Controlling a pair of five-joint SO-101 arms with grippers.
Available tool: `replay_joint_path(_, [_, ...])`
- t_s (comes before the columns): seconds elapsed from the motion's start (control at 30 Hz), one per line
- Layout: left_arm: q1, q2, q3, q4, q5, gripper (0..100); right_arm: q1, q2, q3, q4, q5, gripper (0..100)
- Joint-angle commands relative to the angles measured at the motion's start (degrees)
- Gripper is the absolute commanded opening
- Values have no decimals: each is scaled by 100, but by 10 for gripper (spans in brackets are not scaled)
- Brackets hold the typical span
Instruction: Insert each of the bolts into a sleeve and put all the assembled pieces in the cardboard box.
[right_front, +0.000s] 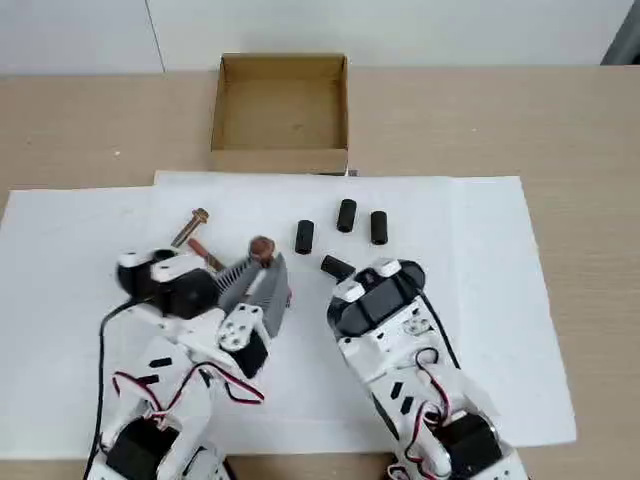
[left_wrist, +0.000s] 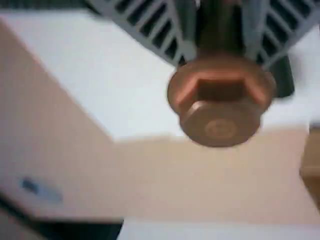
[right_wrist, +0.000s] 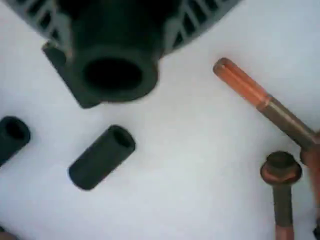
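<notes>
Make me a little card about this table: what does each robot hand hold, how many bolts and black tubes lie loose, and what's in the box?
Left gripper: shut on a bolt, head end sticking out
Right gripper: shut on a black sleeve, open end showing
Loose bolts: two, on the white paper beside the left gripper
Loose sleeves: four, on the paper ahead of the right gripper
Cardboard box: empty, beyond the paper's far edge
Assembled pieces: none

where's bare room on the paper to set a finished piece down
The paper right of the sleeves is bare out to its edge; so is the patch left of the loose bolts. The box is empty too. Crowded: the middle, from bolts to sleeves.
</notes>
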Motion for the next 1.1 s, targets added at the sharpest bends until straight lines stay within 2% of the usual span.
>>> replay_joint_path(0.0, [-18,-105,-13,-686,-18,6,-154,-40,114,-637,-35,2])
replay_joint_path(0.27, [0,-105,-13,-1442,88,6,-505,-40,580,-1305,-26,2])
replay_joint_path(0.4, [9,-97,-13,-1433,422,6,-725,-40,598,-1376,-18,2])
replay_joint_path(0.73, [18,-97,224,-1433,440,6,-778,-40,360,-1376,9,2])
replay_joint_path(0.93, [527,-88,268,-1424,413,6,-778,-40,220,-1367,9,2])
replay_joint_path(1.07, [571,-97,470,-1451,396,6,-778,-40,176,-1367,26,2])
